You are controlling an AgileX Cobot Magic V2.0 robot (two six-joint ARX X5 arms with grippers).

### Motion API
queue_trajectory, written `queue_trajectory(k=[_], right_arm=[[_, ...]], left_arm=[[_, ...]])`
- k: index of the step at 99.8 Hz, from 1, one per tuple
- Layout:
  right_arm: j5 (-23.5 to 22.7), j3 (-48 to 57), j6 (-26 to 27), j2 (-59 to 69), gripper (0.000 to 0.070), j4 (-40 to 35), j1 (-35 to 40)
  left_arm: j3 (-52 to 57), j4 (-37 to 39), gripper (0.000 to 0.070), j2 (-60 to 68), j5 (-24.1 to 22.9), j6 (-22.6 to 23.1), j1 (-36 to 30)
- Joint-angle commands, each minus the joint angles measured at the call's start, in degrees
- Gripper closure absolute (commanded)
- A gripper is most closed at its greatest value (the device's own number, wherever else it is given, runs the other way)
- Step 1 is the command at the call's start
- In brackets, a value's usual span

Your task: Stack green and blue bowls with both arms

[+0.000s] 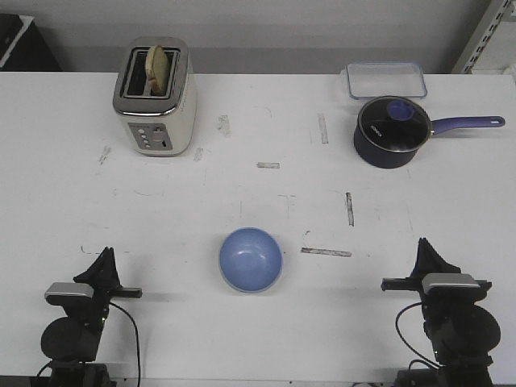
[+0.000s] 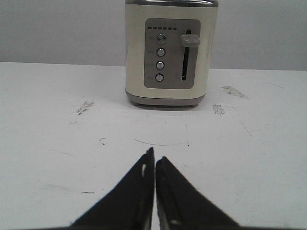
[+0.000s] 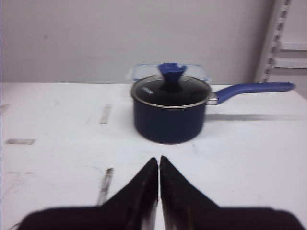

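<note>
Front view: blue bowl [image 1: 251,259] sits upright on the white table [image 1: 64,201], lower centre of frame, roughly midway btwn the two arms and apart from both. Only one bowl shows; its rim looks single from here, can't tell if anything is nested under it. Left gripper [image 1: 105,260] at lower left, tip pointing up-frame, raised above the table near the table edge w/ a grey block behind it and a black cable trailing down. Right gripper [image 1: 425,250] at lower right, same pose, mirrored. Cream toaster [image 1: 156,97] at upper left w/ a slice of bread [image 1: 160,68] standing in a slot. Dark navy saucepan [image 1: 391,131] at upper right, glass lid on, purple handle pointing to the right edge. Clear plastic container [image 1: 386,80] just behind the pan. Grey tape scraps and scuffs scattered over the table.

Left wrist view: left gripper [image 2: 155,162] at bottom centre, fingers pressed together to a point, nothing btwn them. Toaster [image 2: 170,52] straight ahead at top centre, control panel w/ four round buttons and a lever facing the cam. No bowl in this frame.

Right wrist view: right gripper [image 3: 159,164] at bottom centre, fingers pressed together, nothing held. Saucepan [image 3: 170,112] ahead at centre, handle running toward the right edge; container [image 3: 139,72] peeks out behind it. Pic slightly blurred. No bowl here either.
</note>
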Motion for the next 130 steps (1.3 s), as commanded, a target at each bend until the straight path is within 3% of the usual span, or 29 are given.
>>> queue_trajectory(k=[1, 22, 60, 130], right_arm=[[0.0, -0.8, 0.0, -0.9, 0.07, 1.0, -1.9], [-1.6, -9.1, 0.4, -5.3, 0.07, 6.6, -6.3], [-2.3, -24.8, 1.0, -15.8, 0.07, 17.3, -6.5], [-2.1, -24.7, 0.8, -15.9, 0.07, 14.9, -5.1]], left_arm=[[-1.2, 0.8, 0.0699, -0.1, -0.1, -0.1, 0.0], [-1.2, 0.8, 0.0699, -0.1, -0.1, -0.1, 0.0], [-1.2, 0.8, 0.0699, -0.1, -0.1, -0.1, 0.1], [-1.2, 0.8, 0.0699, -0.1, -0.1, -0.1, 0.0]])
